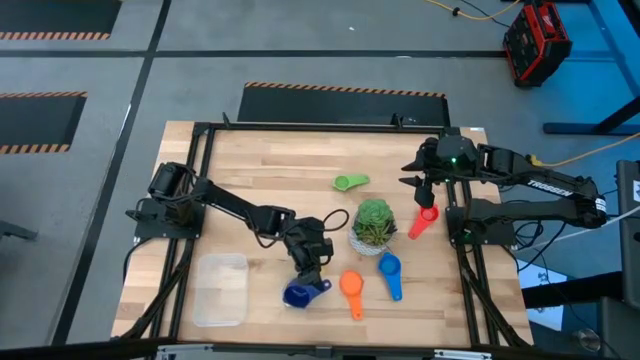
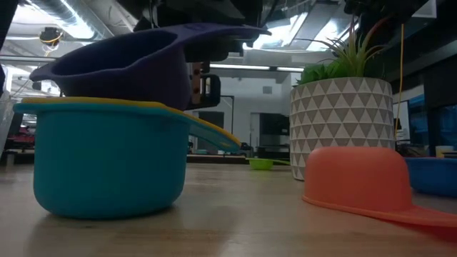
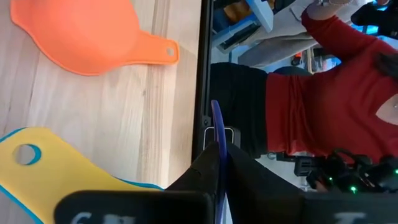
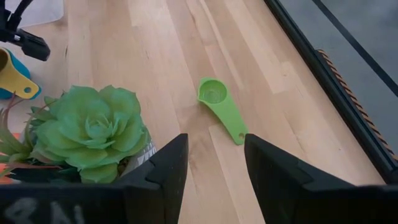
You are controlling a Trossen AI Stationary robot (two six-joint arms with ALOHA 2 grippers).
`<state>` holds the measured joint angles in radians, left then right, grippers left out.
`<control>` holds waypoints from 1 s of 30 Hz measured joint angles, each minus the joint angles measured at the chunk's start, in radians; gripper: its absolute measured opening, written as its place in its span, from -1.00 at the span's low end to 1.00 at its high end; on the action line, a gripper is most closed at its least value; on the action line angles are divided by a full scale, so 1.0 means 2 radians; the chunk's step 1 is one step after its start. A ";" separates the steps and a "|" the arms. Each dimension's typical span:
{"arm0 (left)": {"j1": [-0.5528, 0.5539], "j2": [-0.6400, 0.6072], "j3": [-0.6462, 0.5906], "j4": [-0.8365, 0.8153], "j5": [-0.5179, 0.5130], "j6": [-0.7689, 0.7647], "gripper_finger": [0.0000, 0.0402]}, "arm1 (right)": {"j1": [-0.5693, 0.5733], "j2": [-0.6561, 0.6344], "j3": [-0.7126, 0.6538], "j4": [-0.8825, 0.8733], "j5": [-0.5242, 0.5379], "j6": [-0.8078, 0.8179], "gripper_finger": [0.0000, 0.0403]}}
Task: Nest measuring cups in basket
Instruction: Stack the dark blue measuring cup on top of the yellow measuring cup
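left gripper point(image 1: 308, 268) pinching dark-blue cup point(image 1: 297, 293) handle — basket point(image 1: 220, 290) beside

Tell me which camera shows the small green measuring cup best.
The right wrist view: the green cup lies whole and close on bare wood, bowl and handle clear. The high view shows it small behind the plant. The low view catches only a distant sliver. The left wrist view misses it.

In the low view, the purple cup point(image 2: 136, 61) hides the left gripper point(image 2: 203, 84) only partly. The orange cup's handle point(image 2: 428, 214) is cut off at the picture's edge. In the left wrist view, the fingers point(image 3: 249, 180) cover the yellow cup point(image 3: 37, 165) partly.
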<state>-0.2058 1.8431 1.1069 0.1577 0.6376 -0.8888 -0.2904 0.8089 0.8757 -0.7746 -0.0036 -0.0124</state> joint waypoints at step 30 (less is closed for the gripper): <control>-0.033 -0.008 0.000 0.008 -0.125 -0.114 -0.95 | 0.000 0.000 0.000 0.000 0.000 -0.011 -0.19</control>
<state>-0.2709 1.8278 1.1061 0.1730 0.3885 -1.1162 -0.2902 0.8089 0.8757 -0.7742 -0.0034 -0.0353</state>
